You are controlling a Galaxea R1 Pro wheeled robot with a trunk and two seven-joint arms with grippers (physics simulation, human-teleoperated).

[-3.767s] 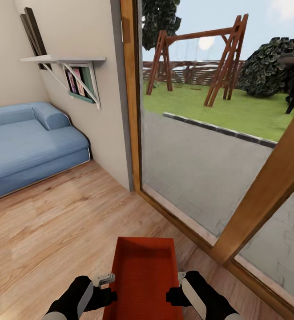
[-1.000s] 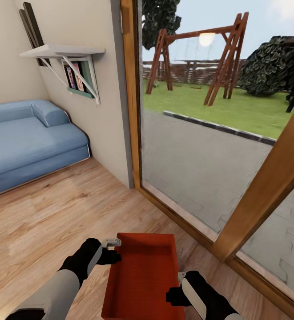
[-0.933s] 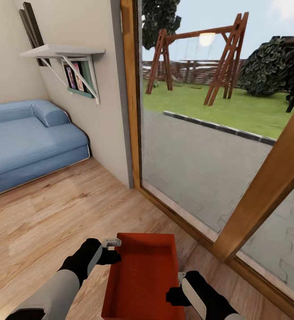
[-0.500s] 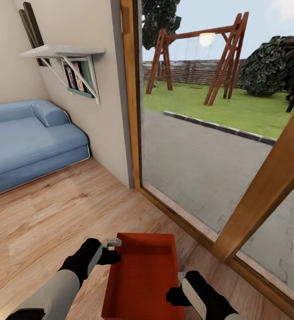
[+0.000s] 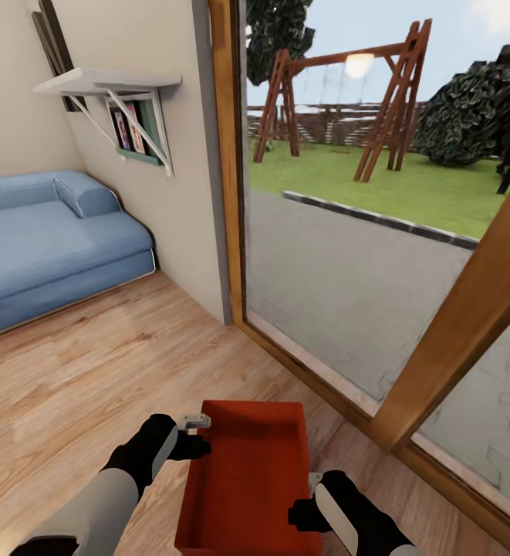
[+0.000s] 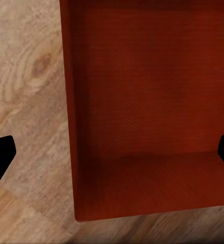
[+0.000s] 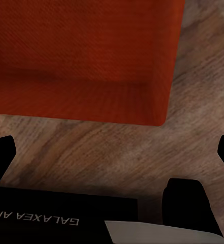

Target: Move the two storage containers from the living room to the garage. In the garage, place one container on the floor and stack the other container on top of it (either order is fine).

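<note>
One red-orange storage container (image 5: 247, 479) lies on the living room's wood-plank floor (image 5: 92, 371), just in front of me. My left gripper (image 5: 200, 434) is open above the container's near left corner. In the left wrist view the left gripper (image 6: 112, 152) hangs over the bin (image 6: 142, 101), its fingertips (image 6: 0, 157) spread wide. My right gripper (image 5: 301, 498) is open beside the near right wall. In the right wrist view the right gripper (image 7: 112, 152) is over bare planks, near a corner of the container (image 7: 81, 51). The second container and the garage are out of view.
A wood-framed glass door (image 5: 227, 154) runs along the right, its slanted frame (image 5: 455, 332) close to the bin. A blue sofa (image 5: 46, 247) stands at the left under a wall shelf (image 5: 108, 81). Open planks lie between the sofa and me. My own base (image 7: 51, 218) shows below the right gripper.
Since 3.8 s ago my left arm has reached forward over the container's near left corner. The view has shifted slightly. The right arm and the container have stayed put.
</note>
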